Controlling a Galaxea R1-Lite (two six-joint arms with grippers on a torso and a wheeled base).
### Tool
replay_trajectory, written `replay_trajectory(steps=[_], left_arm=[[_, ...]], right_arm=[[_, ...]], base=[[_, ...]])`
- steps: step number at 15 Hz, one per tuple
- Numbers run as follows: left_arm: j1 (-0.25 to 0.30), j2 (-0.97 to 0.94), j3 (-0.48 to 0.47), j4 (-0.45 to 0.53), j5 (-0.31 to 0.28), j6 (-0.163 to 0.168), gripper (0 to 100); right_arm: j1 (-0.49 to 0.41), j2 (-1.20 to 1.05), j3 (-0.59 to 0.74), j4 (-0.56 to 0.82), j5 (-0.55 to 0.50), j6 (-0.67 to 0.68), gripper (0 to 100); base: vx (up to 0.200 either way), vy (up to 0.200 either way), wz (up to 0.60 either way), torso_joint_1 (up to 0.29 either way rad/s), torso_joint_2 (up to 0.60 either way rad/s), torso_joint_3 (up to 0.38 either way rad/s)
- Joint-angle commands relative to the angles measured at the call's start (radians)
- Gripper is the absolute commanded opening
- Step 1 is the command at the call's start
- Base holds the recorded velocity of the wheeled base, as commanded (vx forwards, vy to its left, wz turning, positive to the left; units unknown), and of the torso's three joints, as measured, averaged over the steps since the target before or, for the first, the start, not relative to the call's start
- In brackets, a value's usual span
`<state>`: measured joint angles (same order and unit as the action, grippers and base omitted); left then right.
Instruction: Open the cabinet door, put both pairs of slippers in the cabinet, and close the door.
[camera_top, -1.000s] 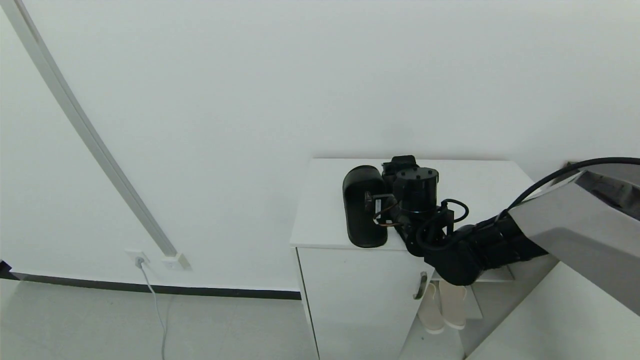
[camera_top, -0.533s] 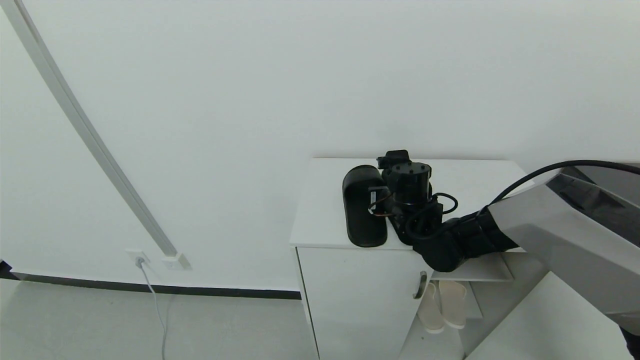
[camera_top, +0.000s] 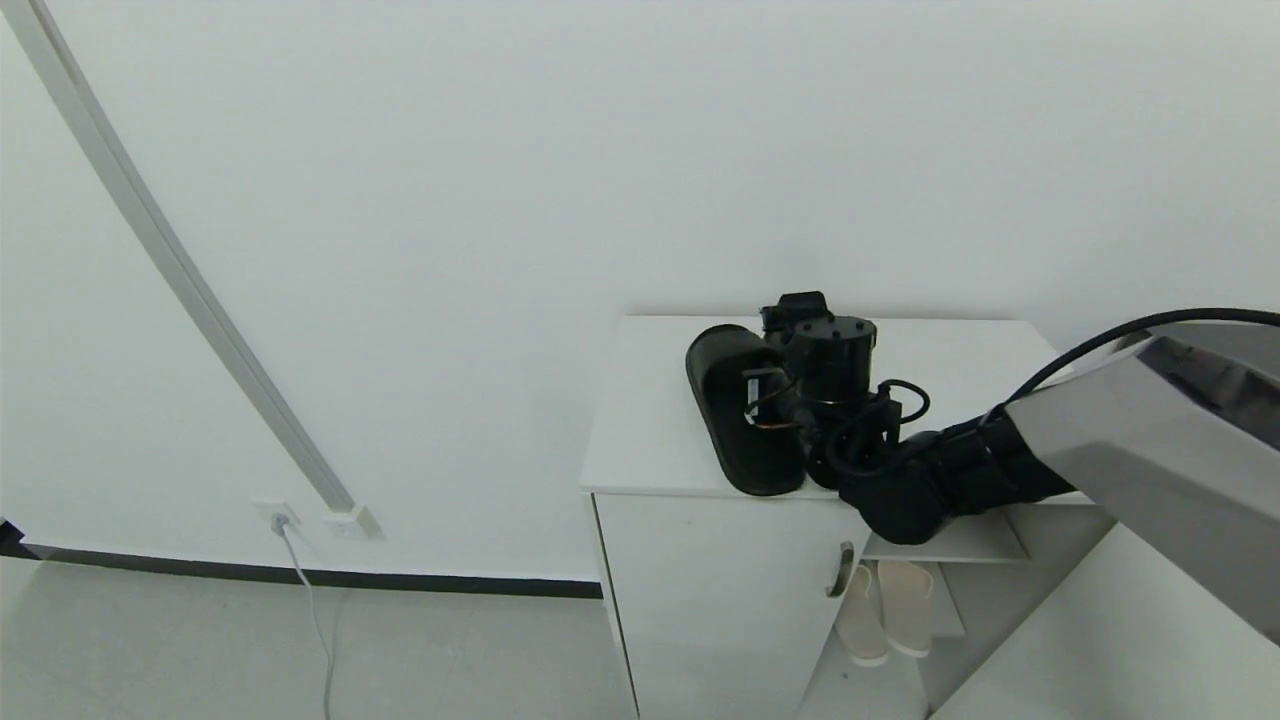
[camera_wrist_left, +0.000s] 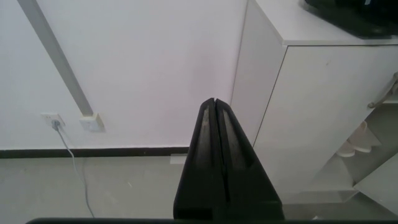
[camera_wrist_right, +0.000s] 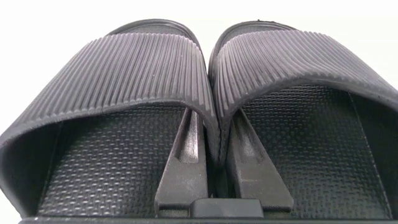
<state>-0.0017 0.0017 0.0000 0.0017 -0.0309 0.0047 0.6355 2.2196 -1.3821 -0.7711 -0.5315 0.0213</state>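
Pinches the black slippers (camera_top: 742, 430) with the right gripper (camera_wrist_right: 214, 155): one finger under each strap, the inner sides squeezed between. Over the top of the white cabinet (camera_top: 650, 440), middle right of the head view. Left shoe easy to see, the other hidden behind the right arm (camera_top: 940, 485). Cannot tell if the soles touch the top. Nothing in the left gripper (camera_wrist_left: 215, 106), clamped tight, bottom middle of its view, beside the cabinet. Inside the open part, lower right: white slippers (camera_top: 885, 625), toes cut off by the shelf above.
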Motion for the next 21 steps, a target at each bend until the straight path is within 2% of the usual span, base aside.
replay_trajectory(steps=[1,2,4,6,8,13,21], left_arm=[[0.000,0.000,0.000,0.000,0.000,0.000,0],[0.000,0.000,0.000,0.000,0.000,0.001,0],[0.000,0.000,0.000,0.000,0.000,0.001,0],[0.000,0.000,0.000,0.000,-0.001,0.001,0],[0.000,0.000,0.000,0.000,-0.001,0.003,0],[0.000,0.000,0.000,0.000,-0.001,0.001,0],[0.000,0.000,0.000,0.000,-0.001,0.000,0]], right_arm=[[0.033,-0.204,0.190,-0.002,0.059,-0.026,0],[0.053,-0.285,0.290,-0.004,0.111,-0.026,0],[0.085,-0.390,0.436,-0.008,0.120,-0.018,0],[0.144,-0.551,0.640,-0.008,0.183,-0.017,0],[0.181,-0.633,0.744,-0.007,0.211,-0.017,0],[0.228,-0.653,0.798,-0.004,0.209,0.008,0],[0.247,-0.655,0.822,-0.007,0.211,0.006,0]], base=[[0.000,0.000,0.00,0.000,0.00,0.000],[0.000,0.000,0.00,0.000,0.00,0.000],[0.000,0.000,0.00,0.000,0.00,0.000],[0.000,0.000,0.00,0.000,0.00,0.000],[0.000,0.000,0.00,0.000,0.00,0.000],[0.000,0.000,0.00,0.000,0.00,0.000],[-0.200,0.000,0.00,0.001,0.00,0.001]])
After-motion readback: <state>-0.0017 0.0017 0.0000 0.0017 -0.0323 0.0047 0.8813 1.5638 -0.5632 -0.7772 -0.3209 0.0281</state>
